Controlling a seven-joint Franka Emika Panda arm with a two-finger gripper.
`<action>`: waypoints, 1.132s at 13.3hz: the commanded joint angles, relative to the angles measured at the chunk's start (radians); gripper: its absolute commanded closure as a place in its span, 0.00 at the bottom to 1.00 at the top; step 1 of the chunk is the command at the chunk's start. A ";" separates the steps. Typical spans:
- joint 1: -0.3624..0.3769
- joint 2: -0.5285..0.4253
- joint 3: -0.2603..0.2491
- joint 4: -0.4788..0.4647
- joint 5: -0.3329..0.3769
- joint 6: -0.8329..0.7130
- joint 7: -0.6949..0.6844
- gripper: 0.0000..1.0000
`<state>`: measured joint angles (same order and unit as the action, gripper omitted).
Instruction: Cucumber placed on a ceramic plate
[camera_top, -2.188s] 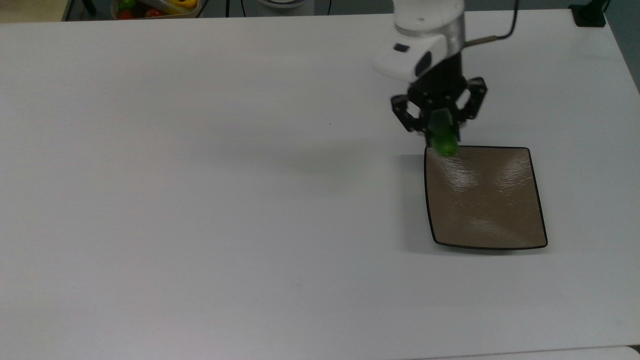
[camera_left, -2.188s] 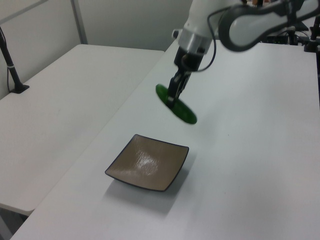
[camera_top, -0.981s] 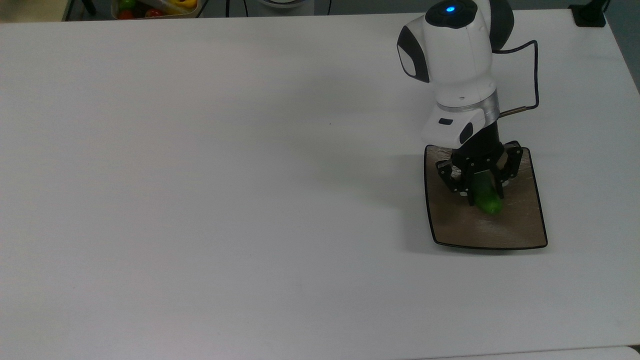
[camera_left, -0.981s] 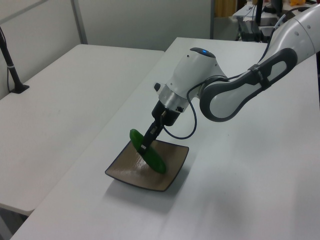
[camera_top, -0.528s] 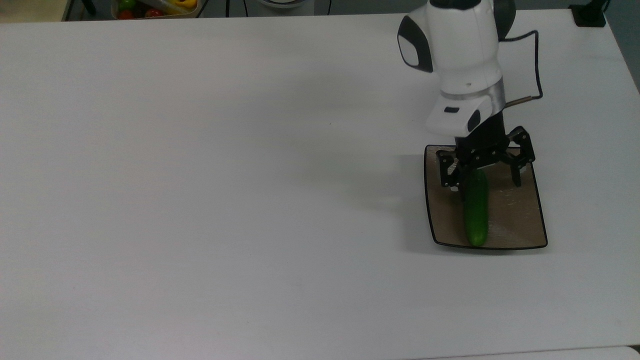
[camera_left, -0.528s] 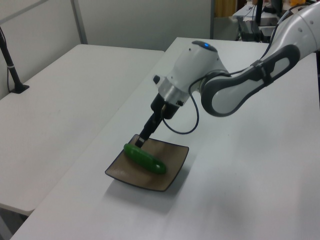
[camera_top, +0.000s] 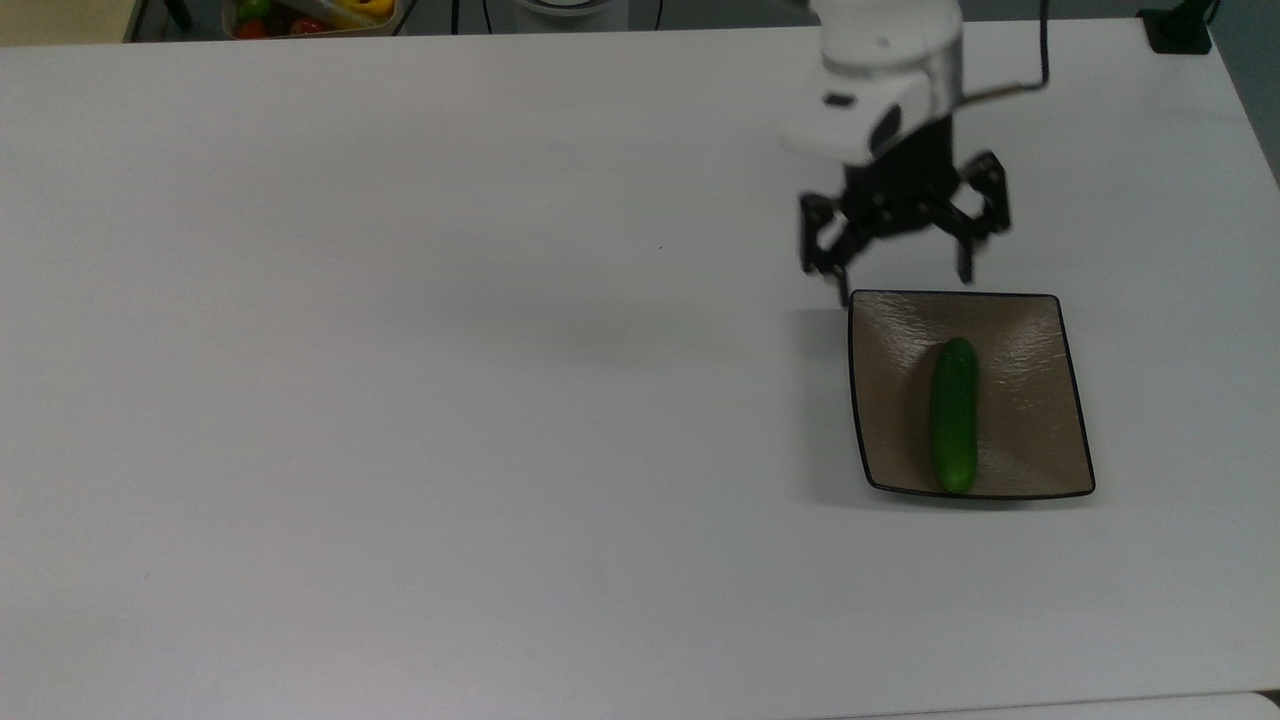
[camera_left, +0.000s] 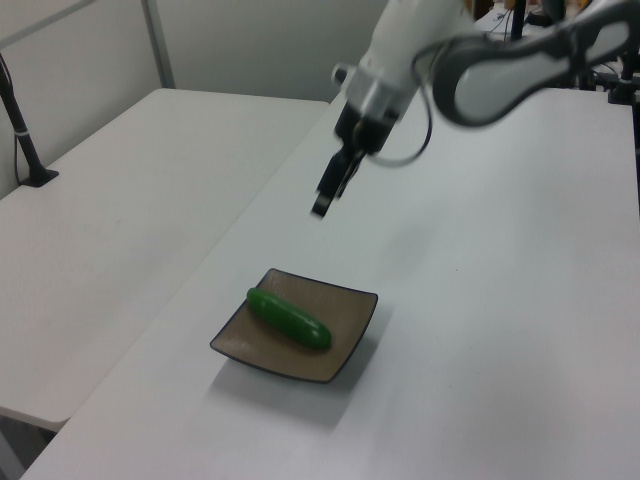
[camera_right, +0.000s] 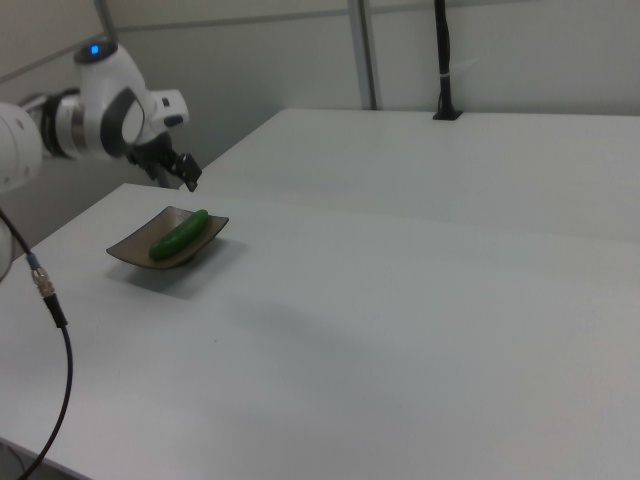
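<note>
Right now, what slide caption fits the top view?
Cucumber lies on the ceramic plate; the open end effector hangs above the white table.

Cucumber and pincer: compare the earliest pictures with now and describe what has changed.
The pincer carried the cucumber over the ceramic plate, lowered it, let go, then rose and withdrew open toward the top view's upper edge. The plate stayed put.
</note>
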<state>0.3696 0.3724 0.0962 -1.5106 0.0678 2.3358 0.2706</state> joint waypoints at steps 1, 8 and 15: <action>-0.067 -0.197 -0.003 -0.077 -0.014 -0.304 0.024 0.00; -0.239 -0.421 -0.007 -0.101 -0.016 -0.738 0.013 0.00; -0.328 -0.520 -0.007 -0.250 -0.013 -0.741 -0.129 0.00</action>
<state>0.0615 -0.0955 0.0885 -1.6677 0.0621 1.5593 0.2304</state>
